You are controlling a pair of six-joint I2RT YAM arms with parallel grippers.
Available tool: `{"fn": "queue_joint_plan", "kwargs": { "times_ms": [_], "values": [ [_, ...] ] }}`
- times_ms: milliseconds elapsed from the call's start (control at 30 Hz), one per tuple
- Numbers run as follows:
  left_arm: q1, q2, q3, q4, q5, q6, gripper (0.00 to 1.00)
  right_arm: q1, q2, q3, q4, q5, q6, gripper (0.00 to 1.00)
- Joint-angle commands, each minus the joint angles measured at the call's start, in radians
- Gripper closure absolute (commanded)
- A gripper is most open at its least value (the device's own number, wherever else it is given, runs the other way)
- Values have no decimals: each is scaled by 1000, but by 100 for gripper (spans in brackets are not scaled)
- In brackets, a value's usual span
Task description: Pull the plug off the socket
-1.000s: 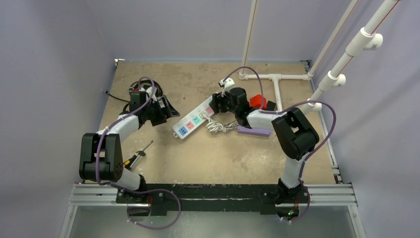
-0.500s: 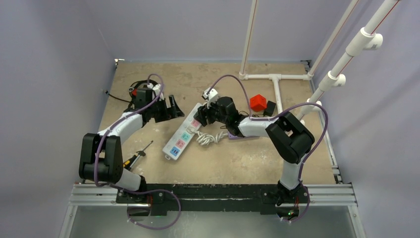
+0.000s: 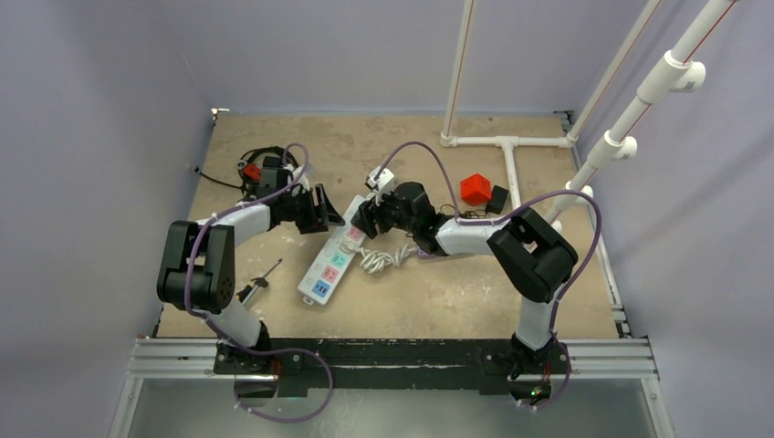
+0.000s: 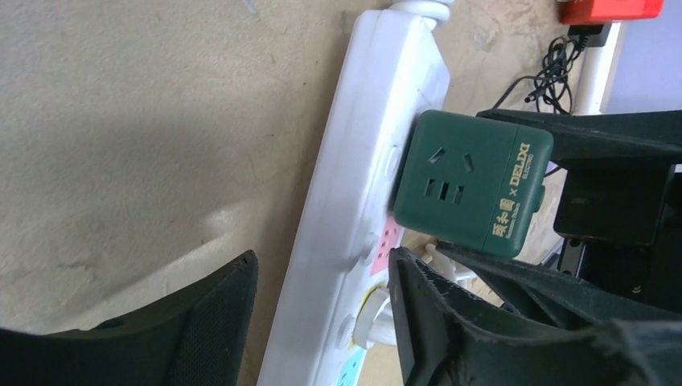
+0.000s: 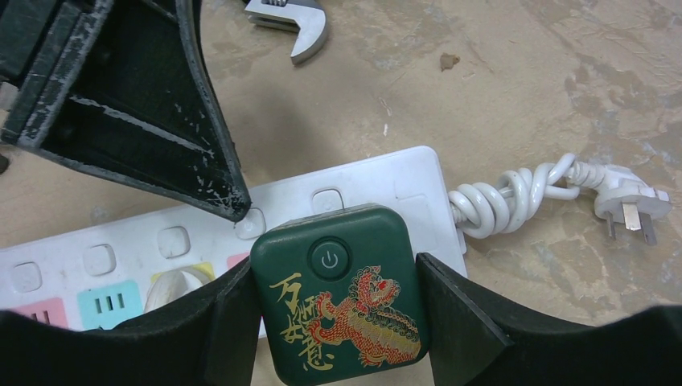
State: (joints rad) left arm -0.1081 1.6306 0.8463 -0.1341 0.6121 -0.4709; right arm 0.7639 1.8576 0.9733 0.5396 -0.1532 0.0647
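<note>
The socket, a long white power strip [image 3: 327, 265] with pastel outlets, lies slanted at mid-table. A dark green cube plug [image 5: 342, 293] with a gold and red lion print sits in its far end, and it also shows in the left wrist view [image 4: 470, 181]. My right gripper [image 5: 334, 281] is shut on the plug's two sides; from above the gripper [image 3: 365, 217] hides it. My left gripper [image 4: 322, 257] is open, its jaws straddling the strip [image 4: 354, 201] just below the plug. One of its fingertips [image 5: 229, 205] touches the strip's top [image 5: 201, 233].
The strip's white cord [image 5: 515, 197] lies coiled beside it, its loose plug [image 5: 631, 205] on the table. A red cube [image 3: 475, 189] and a black adapter [image 3: 497, 198] lie behind. A screwdriver [image 3: 254, 287] lies at the left, black cables [image 3: 256, 164] at the far left, and a white pipe frame [image 3: 507, 146] at the back.
My right gripper has moved left with the plug, swinging the strip's far end left and turning the strip steeper. My left gripper has moved right, up to the strip.
</note>
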Motion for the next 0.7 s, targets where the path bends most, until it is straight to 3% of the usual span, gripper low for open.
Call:
{"fn": "queue_joint_plan", "kwargs": {
  "times_ms": [0, 233, 667],
  "values": [
    [-5, 25, 7, 71, 76, -35, 44, 25, -51, 6, 105, -44, 11, 100],
    [-5, 34, 9, 71, 75, -35, 56, 37, -52, 7, 109, -33, 8, 100],
    [-5, 46, 12, 63, 63, -35, 100, 77, -69, 1, 112, 8, -24, 100]
  ]
}}
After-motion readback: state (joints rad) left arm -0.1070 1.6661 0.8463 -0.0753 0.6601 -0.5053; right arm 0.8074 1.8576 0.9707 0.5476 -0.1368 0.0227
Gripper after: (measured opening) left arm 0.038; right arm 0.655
